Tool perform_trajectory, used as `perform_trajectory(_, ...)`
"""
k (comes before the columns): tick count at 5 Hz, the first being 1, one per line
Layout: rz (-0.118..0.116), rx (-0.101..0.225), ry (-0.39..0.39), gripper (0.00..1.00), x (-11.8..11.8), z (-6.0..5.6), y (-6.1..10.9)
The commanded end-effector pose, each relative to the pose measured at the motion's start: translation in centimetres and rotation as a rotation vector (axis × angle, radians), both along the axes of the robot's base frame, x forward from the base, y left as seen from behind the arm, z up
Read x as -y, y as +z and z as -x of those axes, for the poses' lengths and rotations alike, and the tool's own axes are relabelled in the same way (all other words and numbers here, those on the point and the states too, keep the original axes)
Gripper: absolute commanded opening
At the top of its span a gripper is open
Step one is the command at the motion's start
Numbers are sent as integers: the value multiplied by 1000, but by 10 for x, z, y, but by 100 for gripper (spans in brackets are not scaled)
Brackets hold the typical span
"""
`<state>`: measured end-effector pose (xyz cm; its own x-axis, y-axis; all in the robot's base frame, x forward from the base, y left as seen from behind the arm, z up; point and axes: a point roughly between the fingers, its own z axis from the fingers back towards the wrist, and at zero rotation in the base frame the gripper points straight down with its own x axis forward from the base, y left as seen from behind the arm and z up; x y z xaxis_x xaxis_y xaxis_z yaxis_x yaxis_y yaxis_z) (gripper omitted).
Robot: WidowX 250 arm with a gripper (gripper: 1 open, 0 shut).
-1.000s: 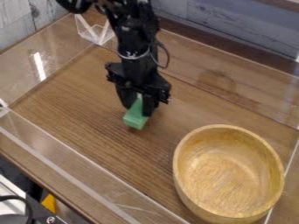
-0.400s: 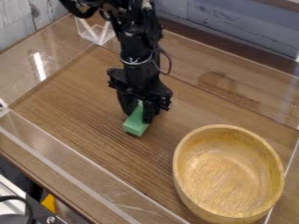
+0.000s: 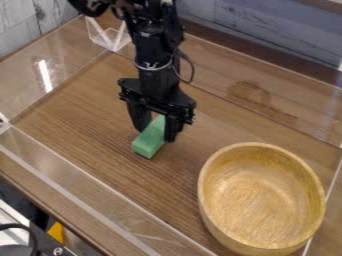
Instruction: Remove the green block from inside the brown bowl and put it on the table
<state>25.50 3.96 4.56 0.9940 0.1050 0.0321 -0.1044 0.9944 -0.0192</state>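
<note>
Standing apart, the fingers of my pincer [image 3: 156, 121] look open around the upper end of the green block [image 3: 148, 139], which rests on the tabletop [image 3: 94, 135], its lower end pointing toward seven o'clock as the camera looks on. I judge the placing to be all but done, so what matters now is getting away cleanly. If I lift while one finger rubs the block's side, I could drag it along, tip it up or spin it out of line; I cannot tell whether either finger touches it, because my dark linkage hides that end. Closing too soon would pinch it again and carry it off. Pressing lower could scrape the wood or wedge the block under a fingertip. A straight, slow rise seems safest. Farther out, the brown bowl [image 3: 261, 197] sits at about four o'clock from me, well apart from the block; a sideways swing that way, taken low, might knock its rim. Toward ten o'clock stands the clear wall [image 3: 43, 72], which a low, wide sweep of mine could strike.
</note>
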Motion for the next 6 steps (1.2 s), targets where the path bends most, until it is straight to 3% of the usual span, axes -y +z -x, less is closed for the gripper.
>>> perform_trajectory(1,-12,42,49,100,10,-6,15)
perform_trajectory(2,-16,33,72,100,26,-7,20)
perform_trajectory(4,-24,17,1,100,6,-16,27)
perform_trajectory(6,-12,-9,14,100,15,-27,35)
